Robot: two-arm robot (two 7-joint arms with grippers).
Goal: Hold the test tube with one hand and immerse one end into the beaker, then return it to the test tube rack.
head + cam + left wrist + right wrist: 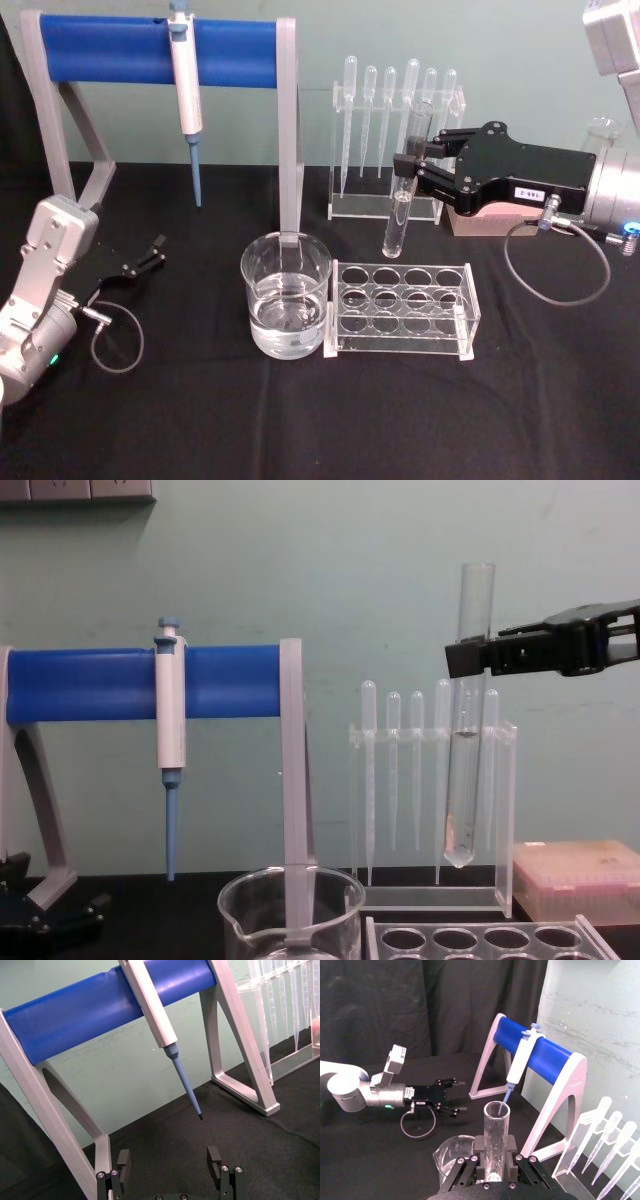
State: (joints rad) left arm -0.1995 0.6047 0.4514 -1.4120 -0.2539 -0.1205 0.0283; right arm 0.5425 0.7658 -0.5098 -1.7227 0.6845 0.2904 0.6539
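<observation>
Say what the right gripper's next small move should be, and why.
Probably carry the test tube toward the robot's left until it hangs over the beaker. The right gripper holds it upright, its bottom higher than the rack, and the beaker of clear liquid stands just left of the rack. The left gripper sits open at the left.

1. Clear glossy glass: test tube (398, 215).
2. Smooth clear glass: beaker (262, 290).
3. Glossy clear plastic: rack (400, 345), at the beaker's 3 o'clock.
4. Matt black cloth: tablecloth (200, 420).
5. Matt black finish: right gripper (413, 163).
6. Smooth blue: bar (110, 50).
</observation>
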